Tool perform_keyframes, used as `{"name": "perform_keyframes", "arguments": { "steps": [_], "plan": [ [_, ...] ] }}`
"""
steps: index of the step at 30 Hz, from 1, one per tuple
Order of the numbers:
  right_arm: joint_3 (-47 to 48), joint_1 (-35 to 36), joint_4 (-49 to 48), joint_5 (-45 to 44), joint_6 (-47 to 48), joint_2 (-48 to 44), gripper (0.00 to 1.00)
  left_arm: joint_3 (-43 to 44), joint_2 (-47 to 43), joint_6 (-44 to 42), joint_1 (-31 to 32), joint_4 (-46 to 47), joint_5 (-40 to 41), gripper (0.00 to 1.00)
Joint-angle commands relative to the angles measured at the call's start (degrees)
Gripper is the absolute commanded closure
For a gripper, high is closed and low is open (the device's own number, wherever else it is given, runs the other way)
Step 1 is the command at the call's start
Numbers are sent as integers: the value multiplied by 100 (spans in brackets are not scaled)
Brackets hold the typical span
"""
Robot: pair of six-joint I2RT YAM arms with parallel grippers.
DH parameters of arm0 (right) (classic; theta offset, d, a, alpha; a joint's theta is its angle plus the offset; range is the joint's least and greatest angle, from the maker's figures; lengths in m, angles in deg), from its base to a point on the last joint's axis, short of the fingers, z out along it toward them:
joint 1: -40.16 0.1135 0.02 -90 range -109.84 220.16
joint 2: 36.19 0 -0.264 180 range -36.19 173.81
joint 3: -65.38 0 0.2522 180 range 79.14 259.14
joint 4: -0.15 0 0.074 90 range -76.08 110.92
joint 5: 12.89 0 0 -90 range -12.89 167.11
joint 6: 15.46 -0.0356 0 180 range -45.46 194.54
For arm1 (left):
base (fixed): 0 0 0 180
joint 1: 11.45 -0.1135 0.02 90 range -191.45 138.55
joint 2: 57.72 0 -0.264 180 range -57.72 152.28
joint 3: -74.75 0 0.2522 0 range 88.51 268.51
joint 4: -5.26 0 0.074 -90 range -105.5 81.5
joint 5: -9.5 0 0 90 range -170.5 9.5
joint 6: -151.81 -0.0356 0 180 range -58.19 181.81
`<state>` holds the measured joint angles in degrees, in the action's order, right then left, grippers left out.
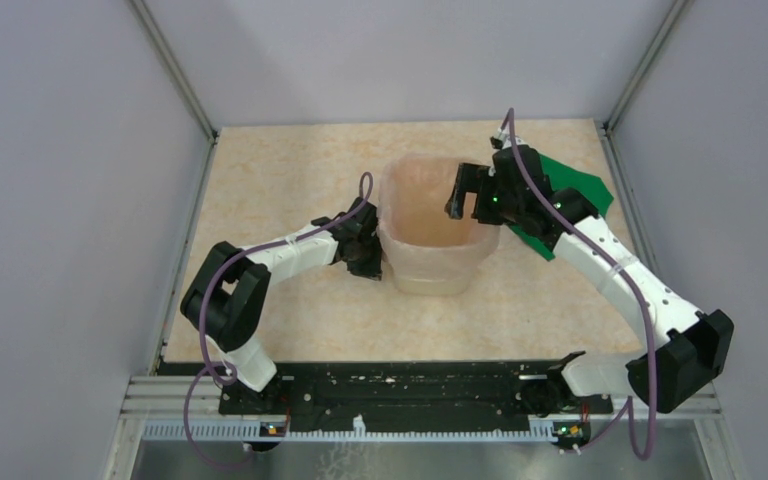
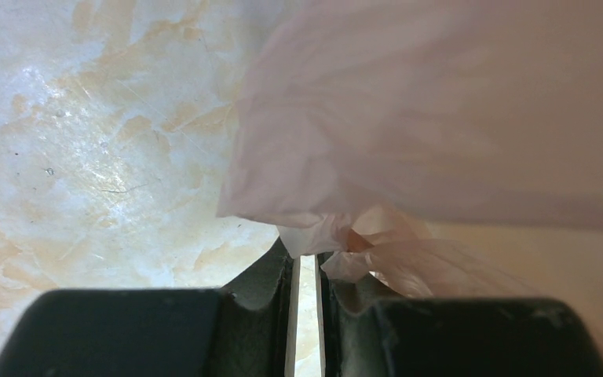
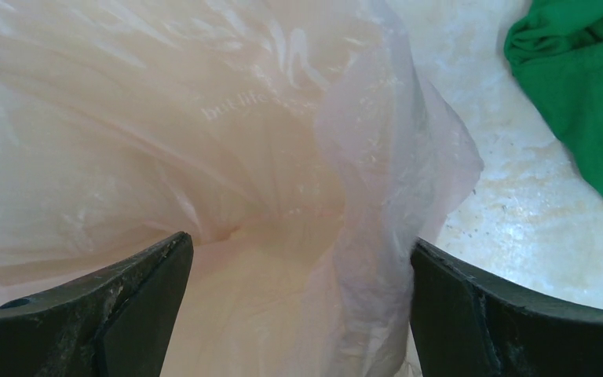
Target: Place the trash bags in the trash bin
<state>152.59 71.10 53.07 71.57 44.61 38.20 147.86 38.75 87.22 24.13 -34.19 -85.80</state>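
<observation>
Bag [image 1: 430, 200] is in the bin [image 1: 430, 278], lining the mouth, its pale pink film spread across the opening and folded over the rim. The bin stands upright in the middle of the table [image 1: 290, 170], a little toward the back.

Over on the bin's left side, the left gripper [image 1: 370, 262] is low against the outer wall. From its wrist camera the two fingers are drawn almost together, only a thin slit between them, and a crumpled tuft of the bag [image 2: 440, 102] is pinched right at the tips of the left gripper [image 2: 306, 253]. Above that tuft the film hangs in a broad, wrinkled sheet down the outside of the bin.

Now the right side: the right gripper [image 1: 470, 195] hangs over the bin's right rim, jaws spread wide. The wrist view confirms it, the two dark fingers of the right gripper [image 3: 300, 243] far apart at the bottom corners, nothing clamped. Between and beneath them the bag [image 3: 204, 118] billows into the bin, one loose flap standing up at the rim on the right.

Behind the right arm, a green cloth [image 1: 575, 185] lies flat on the table near the back right corner, clear of the bin; the right wrist camera catches the cloth [image 3: 581, 94] at its upper right.
</observation>
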Motion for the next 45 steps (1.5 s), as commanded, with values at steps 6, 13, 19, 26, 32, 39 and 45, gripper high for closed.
{"name": "perform_keyframes", "arguments": {
  "steps": [6,13,19,26,32,39,45],
  "plan": [
    [240,-14,-229,-63,-139,-235,1,-107,-190,34,30,129,1,80],
    [399,-10,281,-584,50,-367,1,40,-366,52,21,-56,200,68],
    [474,-9,407,-553,113,-485,1,163,-507,78,-19,-220,302,58],
    [691,-13,536,-544,211,-529,1,13,-702,57,-116,-352,570,51],
    [749,-11,550,-539,279,-507,1,-202,-768,23,-146,-370,743,49],
    [745,-7,554,-579,351,-479,1,-305,-904,15,-139,-317,605,43],
    [749,-10,562,-606,400,-471,1,-379,-1010,51,-152,-331,393,41]
  ]
}}
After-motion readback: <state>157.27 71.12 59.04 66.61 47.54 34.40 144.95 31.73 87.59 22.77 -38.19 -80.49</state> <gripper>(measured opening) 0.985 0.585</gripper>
